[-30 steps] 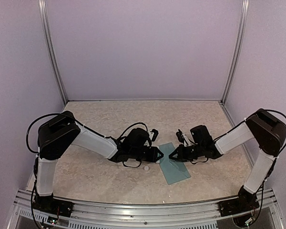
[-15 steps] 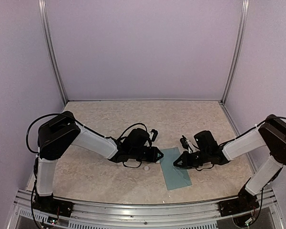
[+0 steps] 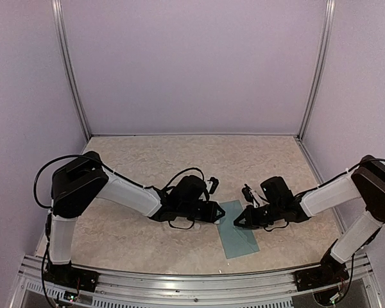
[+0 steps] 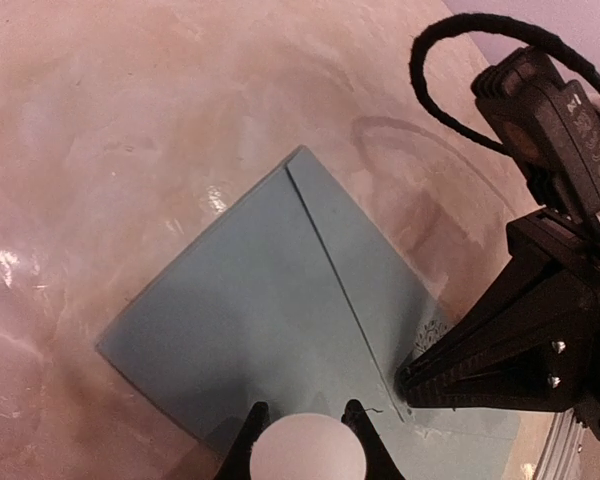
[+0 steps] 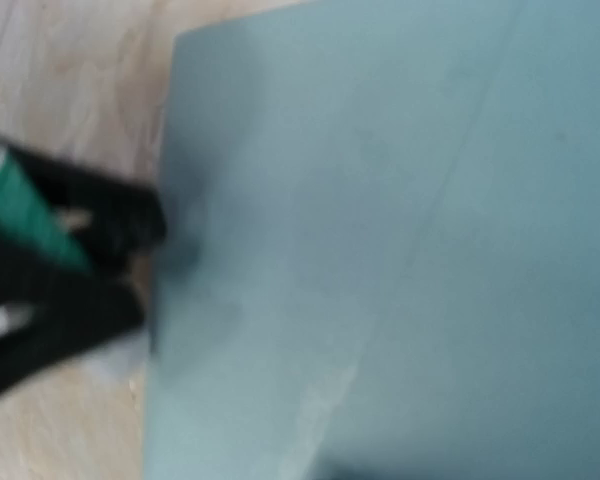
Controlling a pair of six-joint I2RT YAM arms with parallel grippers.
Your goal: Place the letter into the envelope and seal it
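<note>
The left gripper [image 3: 213, 212] is pinching the glue stick [image 4: 308, 456] between its fingers. The stick's round white end is showing in its own wrist view and a band of green on its body in the blurred right wrist view. It is hanging at the left edge of the envelope [image 4: 270, 310]; whether the stick is touching the paper I cannot tell.

The envelope is lying flat on the table [image 4: 130, 130], between the two grippers, with a straight crease running across it from one corner. It is matte teal paper with crisp edges and sharp corners, while the table under it is looking glossy, mottled beige and smooth. The letter is not showing in any view; I am judging that it is probably already inside, though nothing confirms this.

The envelope is likely going to handle as a very light, thin, bendable sheet that skates easily on that slick top and creases if squeezed. So it is probably better pinned flat from above than pinched, and lifted only by the flap's edge or a corner.

On the right, the right gripper [image 4: 406, 382] is pressed together to a black point, its tip resting on the envelope's right part and gripping nothing
</note>
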